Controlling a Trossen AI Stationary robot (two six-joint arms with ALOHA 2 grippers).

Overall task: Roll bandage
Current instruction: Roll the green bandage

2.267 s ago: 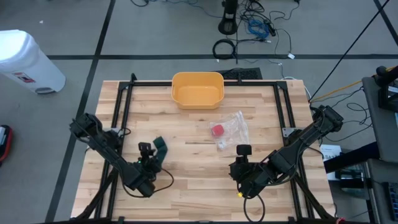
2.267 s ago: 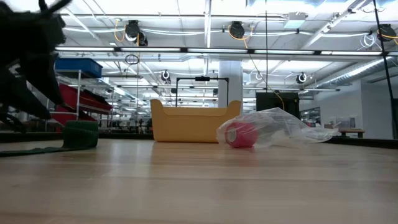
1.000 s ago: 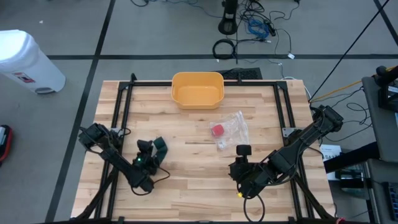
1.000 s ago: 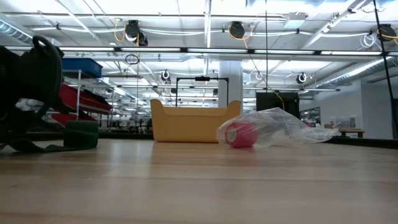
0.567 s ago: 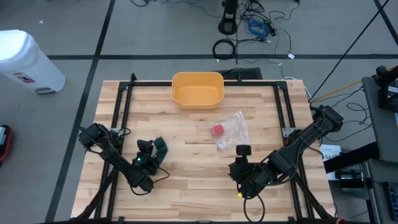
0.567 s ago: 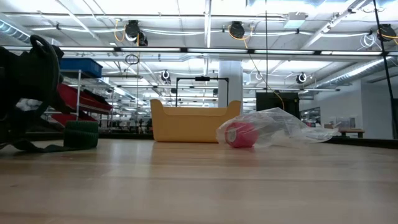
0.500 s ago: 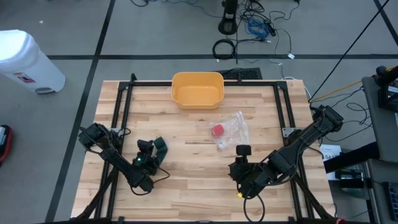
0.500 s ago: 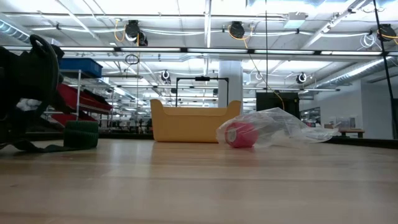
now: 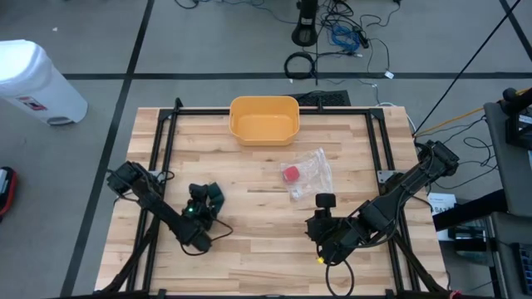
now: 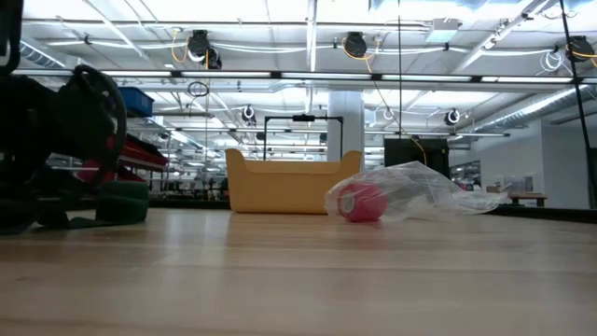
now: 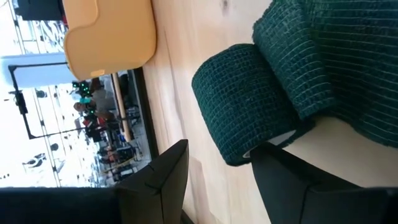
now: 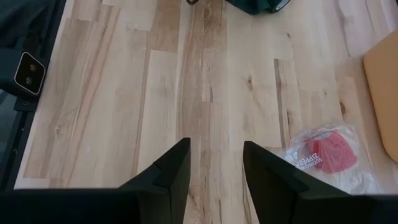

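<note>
1. Left hand: low over the worktop at its front left, fingers parted with a clear gap, holding nothing; one finger just beside the roll, contact not discernible.
2. Dark green bandage: partly rolled, lying on the worktop directly ahead of the left hand, with a loose unrolled tail spreading beside the roll.
3. Right hand: at the front right of the worktop, well apart from the bandage, fingers moderately spread over bare wood, empty.
4. Yellow bin: at the far edge, centre.
5. Clear plastic bag containing a red roll: between bin and right hand.
</note>
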